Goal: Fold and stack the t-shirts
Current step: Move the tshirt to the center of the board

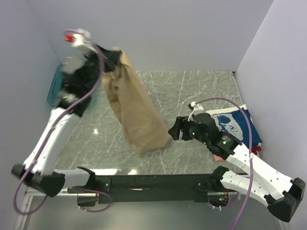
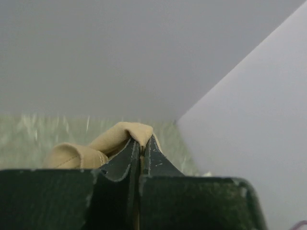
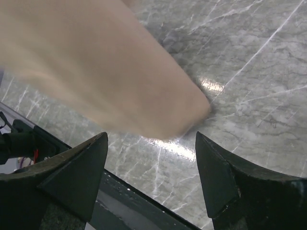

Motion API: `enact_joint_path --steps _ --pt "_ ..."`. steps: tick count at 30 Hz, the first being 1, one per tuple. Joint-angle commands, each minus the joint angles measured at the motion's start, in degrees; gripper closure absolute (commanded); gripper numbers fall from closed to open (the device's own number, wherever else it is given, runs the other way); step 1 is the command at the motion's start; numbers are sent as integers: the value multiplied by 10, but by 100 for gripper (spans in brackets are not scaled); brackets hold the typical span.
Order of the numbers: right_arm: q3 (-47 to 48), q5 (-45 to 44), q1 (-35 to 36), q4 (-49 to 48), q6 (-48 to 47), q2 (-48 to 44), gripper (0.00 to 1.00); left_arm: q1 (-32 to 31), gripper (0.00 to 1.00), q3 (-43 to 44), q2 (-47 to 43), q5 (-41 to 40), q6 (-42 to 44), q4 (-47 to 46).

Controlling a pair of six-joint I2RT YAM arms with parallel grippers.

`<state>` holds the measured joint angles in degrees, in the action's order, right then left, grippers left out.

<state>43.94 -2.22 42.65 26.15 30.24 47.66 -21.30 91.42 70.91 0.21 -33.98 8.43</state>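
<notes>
Up near the far left corner, the left arm's fingers [image 2: 125, 160] are clamped tight on a bunched edge of the tan t-shirt [image 1: 136, 115], which hangs down as far as the marble tabletop [image 1: 201, 91]. The right arm's fingers [image 3: 79, 170] are spread wide with nothing in them, just beside that lower end. A navy printed t-shirt [image 1: 235, 122] lies at the right edge, and a teal basket [image 1: 53, 88] sits far left.
</notes>
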Motion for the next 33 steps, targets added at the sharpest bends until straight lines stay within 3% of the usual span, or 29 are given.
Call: enact_joint_path --steps 1,4,9,15,20,24,33 --pt "-3 -10 1 -15 18 -6 21 -22 100 -101 47 -11 -71 -6" --pt "-25 0 1 -24 24 0 22 -33 96 -162 77 -13 -110 17" --pt "-68 20 14 -75 39 30 29 -35 99 -219 94 -42 -153 79" --pt "-90 -43 130 -139 72 115 31 -34 100 -247 76 -53 -154 121" --pt "-42 -119 262 -144 93 230 37 -31 99 -260 50 -71 -155 150" --pt "10 -165 321 -132 104 335 43 -24 99 -274 34 -59 -152 149" --pt "92 -184 346 -127 100 461 48 -4 99 -294 6 -45 -134 154"
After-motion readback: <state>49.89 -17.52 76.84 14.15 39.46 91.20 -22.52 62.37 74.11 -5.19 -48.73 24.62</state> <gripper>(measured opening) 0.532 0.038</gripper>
